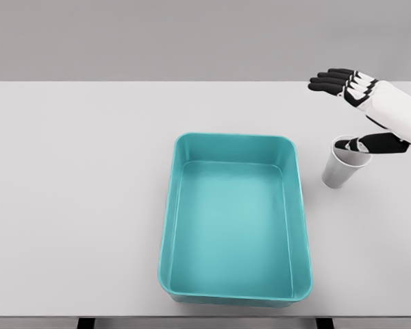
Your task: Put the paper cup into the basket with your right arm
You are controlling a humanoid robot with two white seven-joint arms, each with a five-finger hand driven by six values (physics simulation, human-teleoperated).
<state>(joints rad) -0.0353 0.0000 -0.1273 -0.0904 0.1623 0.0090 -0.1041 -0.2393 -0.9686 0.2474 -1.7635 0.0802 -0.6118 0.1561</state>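
A white paper cup (pixel 341 171) stands upright on the grey table, just right of the teal basket (pixel 180 205). My right hand (pixel 331 114) reaches in from the right edge, above and behind the cup. Its four black fingers (pixel 332 81) stretch out flat toward the left, well clear of the cup. The thumb (pixel 370 143) lies across the cup's open mouth, and I cannot tell whether it touches the rim. The hand is open and holds nothing. My left arm does not show.
The basket is a deep rectangular tub with nothing in it, set at the table's middle and reaching close to the front edge (pixel 123 317). Its right wall (pixel 300 205) is about a cup's width from the cup.
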